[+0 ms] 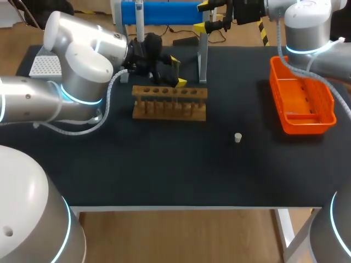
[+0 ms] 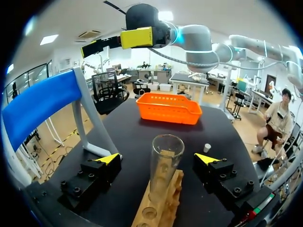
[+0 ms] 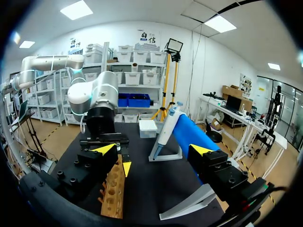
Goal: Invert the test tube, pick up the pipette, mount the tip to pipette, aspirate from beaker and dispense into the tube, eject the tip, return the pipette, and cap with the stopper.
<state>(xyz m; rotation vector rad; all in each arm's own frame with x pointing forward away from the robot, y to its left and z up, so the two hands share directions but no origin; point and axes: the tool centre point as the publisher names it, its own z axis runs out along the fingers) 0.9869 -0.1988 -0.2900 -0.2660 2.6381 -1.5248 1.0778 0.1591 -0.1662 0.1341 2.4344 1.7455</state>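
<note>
A clear glass test tube (image 2: 165, 163) stands mouth up in the wooden rack (image 1: 169, 102) (image 2: 158, 208) (image 3: 113, 189). My left gripper (image 1: 176, 72) (image 2: 157, 159) is open, its yellow-tipped fingers on either side of the tube and apart from it. In the head view that gripper hides the tube. The pipette (image 1: 139, 19) (image 3: 166, 130) hangs on the blue stand (image 1: 162, 12) (image 3: 194, 139) at the table's back. My right gripper (image 1: 202, 15) (image 3: 152, 150) (image 2: 137, 38) is open and empty, high above the table beside the stand. The small white stopper (image 1: 238, 137) (image 2: 207, 147) lies on the mat right of the rack.
An orange basket (image 1: 301, 101) (image 2: 169, 108) sits at the right side of the table. A white tip box (image 1: 45, 66) (image 3: 147, 127) stands at the back left. The stand's metal leg (image 1: 202, 57) rises just behind the rack's right end.
</note>
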